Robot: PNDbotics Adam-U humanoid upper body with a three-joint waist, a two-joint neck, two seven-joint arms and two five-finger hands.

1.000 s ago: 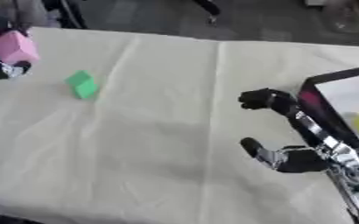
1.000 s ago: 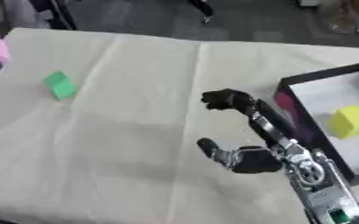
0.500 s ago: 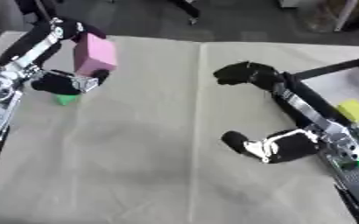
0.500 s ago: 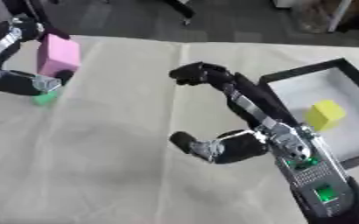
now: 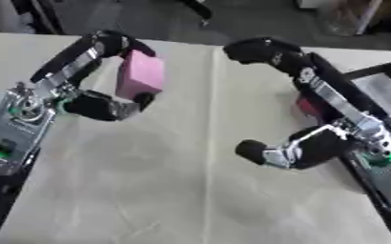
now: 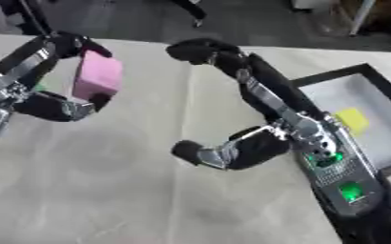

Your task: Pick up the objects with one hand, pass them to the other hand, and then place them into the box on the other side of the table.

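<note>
The left hand (image 5: 107, 76) pinches a pink block (image 5: 140, 75) between fingers and thumb. The right hand (image 6: 232, 100) spreads wide, empty, above the cloth (image 5: 149, 190).

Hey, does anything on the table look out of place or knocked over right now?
Nothing stands out. The left hand holds the pink block above the cloth, the right hand is beside it, and a yellow block lies inside the box.
</note>
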